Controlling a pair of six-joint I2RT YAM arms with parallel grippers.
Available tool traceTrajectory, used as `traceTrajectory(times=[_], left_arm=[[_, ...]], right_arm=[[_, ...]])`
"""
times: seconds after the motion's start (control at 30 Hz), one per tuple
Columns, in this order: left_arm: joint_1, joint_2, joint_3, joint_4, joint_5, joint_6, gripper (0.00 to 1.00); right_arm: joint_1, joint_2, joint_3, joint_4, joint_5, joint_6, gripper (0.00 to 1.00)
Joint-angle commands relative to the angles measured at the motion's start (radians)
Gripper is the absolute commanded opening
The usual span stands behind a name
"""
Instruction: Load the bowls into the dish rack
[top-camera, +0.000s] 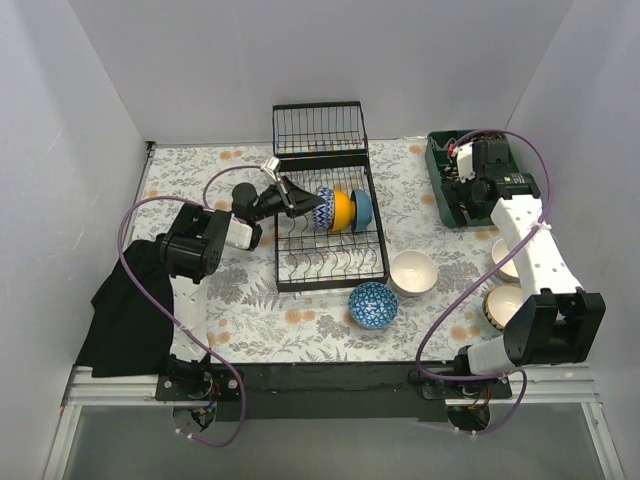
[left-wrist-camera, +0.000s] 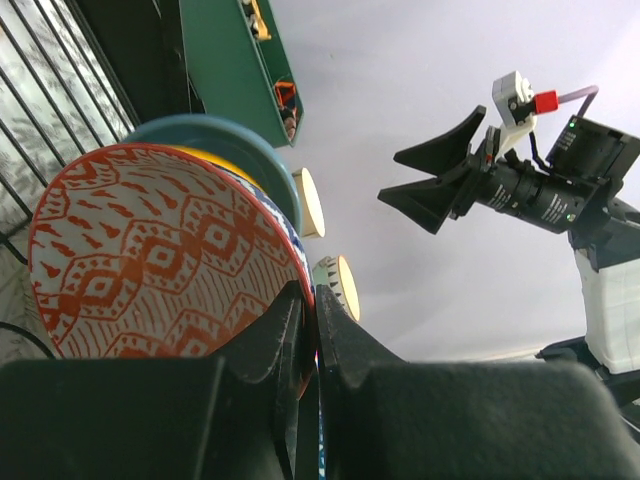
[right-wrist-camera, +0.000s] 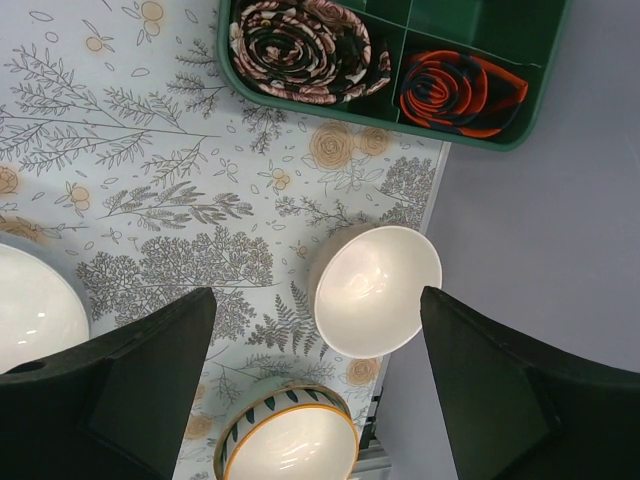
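Note:
The black wire dish rack (top-camera: 330, 262) stands mid-table. Three bowls stand on edge in it: a red-patterned bowl (top-camera: 323, 208), a yellow-orange bowl (top-camera: 342, 210) and a blue bowl (top-camera: 362, 208). My left gripper (top-camera: 298, 199) is shut on the rim of the red-patterned bowl (left-wrist-camera: 160, 250), its fingertips (left-wrist-camera: 290, 310) pinching the edge. My right gripper (top-camera: 458, 185) hangs open and empty, high over the right side. Below it in the right wrist view lie a cream bowl (right-wrist-camera: 378, 290), a striped bowl (right-wrist-camera: 290, 440) and a white bowl (right-wrist-camera: 35, 305). A blue-inside bowl (top-camera: 373, 304) sits in front of the rack.
A green compartment tray (top-camera: 445, 200) with rolled cloths (right-wrist-camera: 300, 45) stands at the back right. A black cloth (top-camera: 125, 310) hangs over the left edge. The rack's hinged wire-grid end (top-camera: 320, 128) stands up at the back. Grey walls close the table on three sides.

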Motion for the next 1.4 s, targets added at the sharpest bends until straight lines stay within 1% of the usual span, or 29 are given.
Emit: traceTrajectory(times=[0.0,0.3,0.4,0.5,0.67,0.77,0.9,0.93,1.0,1.03,1.1,1.27,1.37], left_arm=[[-0.026,-0.013,-0.029,0.074,-0.030,-0.356,0.00],[-0.024,0.056,-0.034,0.085,-0.055,-0.350,0.00],[-0.017,0.034,-0.043,0.033,-0.067,-0.317,0.00],[-0.009,0.016,-0.052,-0.024,-0.068,-0.287,0.03],[-0.004,-0.034,-0.079,-0.075,-0.084,-0.238,0.07],[-0.003,-0.064,-0.083,-0.102,-0.088,-0.208,0.06],[-0.001,-0.088,-0.077,-0.165,-0.091,-0.160,0.16],[-0.003,-0.094,-0.072,-0.182,-0.088,-0.148,0.23],[-0.003,-0.116,-0.063,-0.243,-0.090,-0.106,0.29],[-0.003,-0.124,-0.058,-0.269,-0.090,-0.087,0.36],[-0.003,-0.140,-0.047,-0.355,-0.091,-0.028,0.42],[-0.003,-0.205,-0.037,-0.472,-0.110,0.071,0.48],[-0.003,-0.242,-0.026,-0.559,-0.111,0.133,0.50]], right_arm=[[0.000,0.025,0.035,-0.001,-0.004,-0.011,0.91],[0.049,0.059,0.062,-0.010,0.004,-0.025,0.91],[0.069,0.065,0.059,-0.008,0.007,-0.025,0.91],[0.081,0.073,0.055,-0.007,0.003,-0.019,0.91],[0.089,0.096,0.067,0.002,-0.010,-0.008,0.91],[0.090,0.107,0.078,0.012,-0.014,-0.007,0.91],[0.090,0.114,0.081,0.021,-0.034,-0.001,0.91],[0.089,0.113,0.079,0.024,-0.039,0.002,0.91],[0.089,0.110,0.078,0.032,-0.048,0.007,0.91],[0.089,0.108,0.075,0.035,-0.050,0.010,0.91],[0.089,0.104,0.070,0.039,-0.056,0.013,0.91],[0.089,0.082,0.052,0.053,-0.065,0.018,0.91],[0.090,0.065,0.036,0.058,-0.070,0.021,0.91]])
